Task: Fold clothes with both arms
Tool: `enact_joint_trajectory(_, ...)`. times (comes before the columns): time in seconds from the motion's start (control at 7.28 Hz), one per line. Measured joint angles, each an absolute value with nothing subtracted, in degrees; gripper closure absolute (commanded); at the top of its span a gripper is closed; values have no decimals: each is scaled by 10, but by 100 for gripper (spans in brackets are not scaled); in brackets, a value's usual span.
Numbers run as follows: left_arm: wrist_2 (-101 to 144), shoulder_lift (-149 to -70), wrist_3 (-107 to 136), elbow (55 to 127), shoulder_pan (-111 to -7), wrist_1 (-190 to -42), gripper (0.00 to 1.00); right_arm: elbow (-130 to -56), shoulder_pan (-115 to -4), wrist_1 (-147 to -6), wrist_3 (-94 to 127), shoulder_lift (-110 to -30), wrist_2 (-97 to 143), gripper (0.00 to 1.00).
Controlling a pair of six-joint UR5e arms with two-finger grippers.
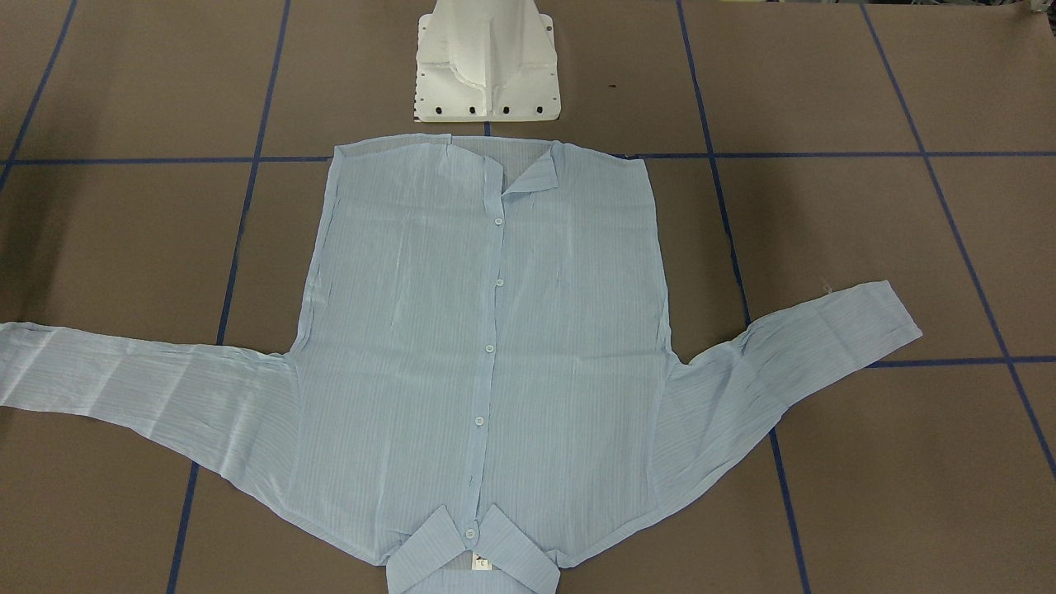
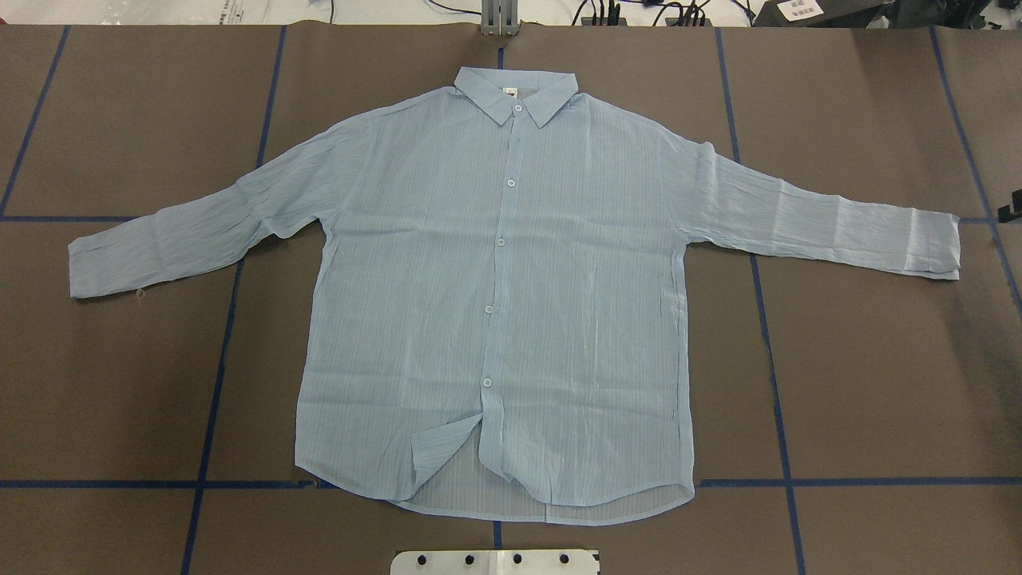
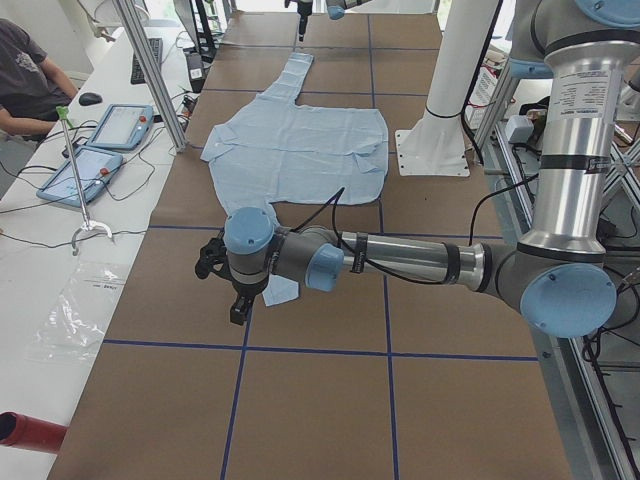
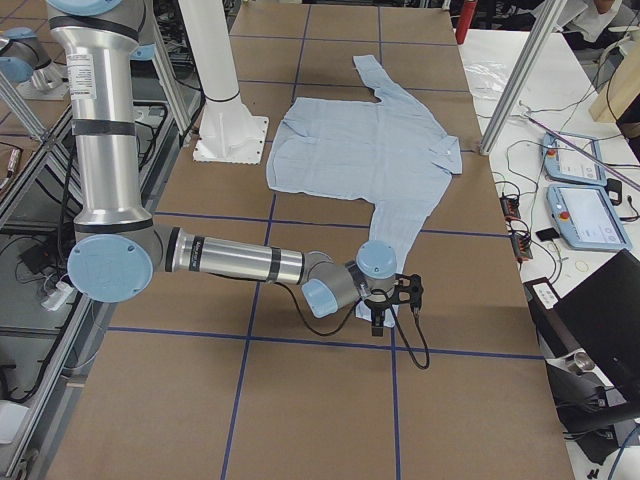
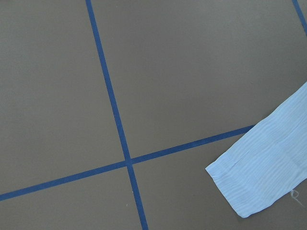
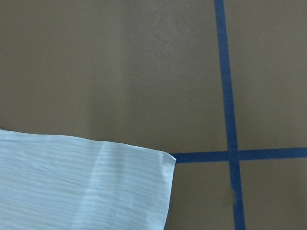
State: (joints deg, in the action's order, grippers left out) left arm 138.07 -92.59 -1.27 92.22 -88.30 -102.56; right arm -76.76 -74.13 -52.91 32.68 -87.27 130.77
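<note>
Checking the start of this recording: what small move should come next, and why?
Probably lower each hand onto its cuff. The shirt lies flat, sleeves spread; the left hand hovers by the left cuff, the right hand by the right cuff.

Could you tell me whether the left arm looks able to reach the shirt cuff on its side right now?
Probably yes: the left claw hangs near that cuff, which lies flat on the table with nothing on it.
</note>
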Motion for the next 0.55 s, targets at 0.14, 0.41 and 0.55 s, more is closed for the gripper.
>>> enact_joint_trajectory(0.14,1381,-926,-12,920,-883,-1031,0,-752,-729,-525,330,-862,1305,1)
enact_joint_trajectory(0.41,1382,-926,-12,919,-883,-1039,0,-725,-705,-523,329,-842,1304,2)
enact_joint_trajectory(0.55,1382,-926,-12,919,-883,-1040,0,-714,-694,-523,327,-838,1304,8)
